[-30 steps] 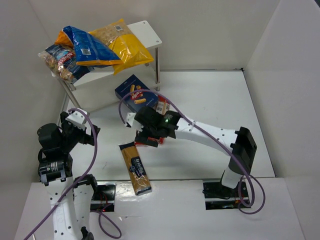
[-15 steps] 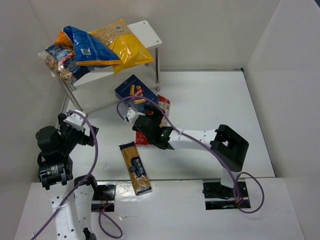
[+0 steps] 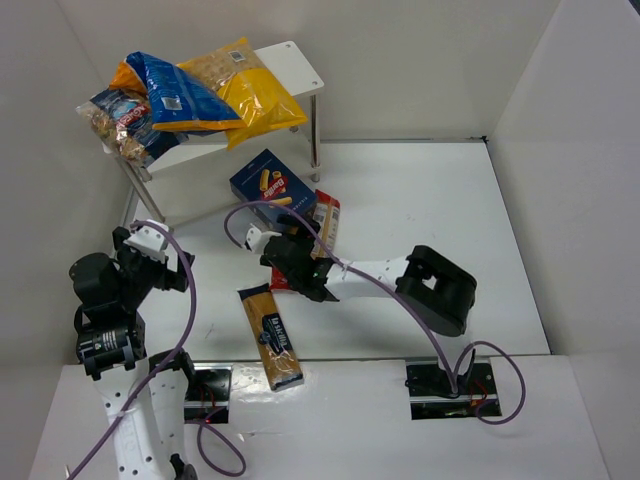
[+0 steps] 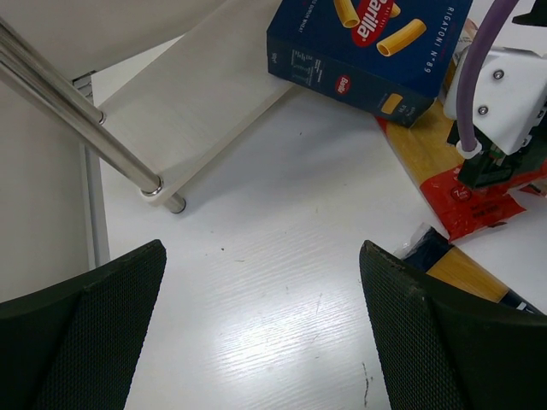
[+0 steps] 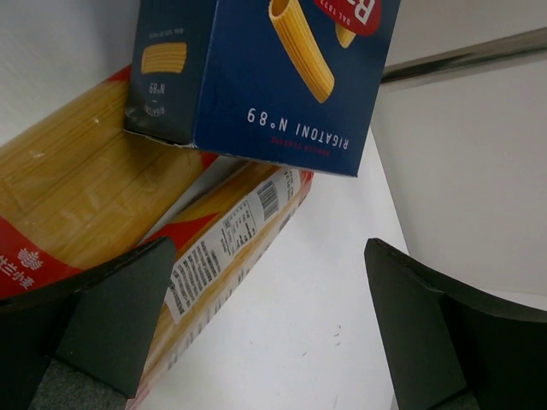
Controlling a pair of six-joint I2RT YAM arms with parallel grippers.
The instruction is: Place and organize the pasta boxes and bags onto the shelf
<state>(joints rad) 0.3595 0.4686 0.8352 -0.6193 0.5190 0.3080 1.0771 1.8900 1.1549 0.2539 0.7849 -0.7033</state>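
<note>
The white shelf stands at the back left. On its top board lie blue, yellow, orange and clear blue-red labelled bags. The dark blue pasta box lies on the table before it. Two slim red and orange packets lie partly under it. My right gripper hovers open over them. In the right wrist view the open gripper faces the blue box and a slim packet. The black-labelled spaghetti packet lies near the front. My left gripper is open and empty.
The shelf's lower board and metal legs are close to my left gripper. White walls enclose the table on the left, back and right. The right arm's purple cable loops over the box and packets.
My right arm has folded in, its elbow swinging left and nearer. Its gripper has shifted slightly left and farther back over the slim packets. The left arm has barely moved.
</note>
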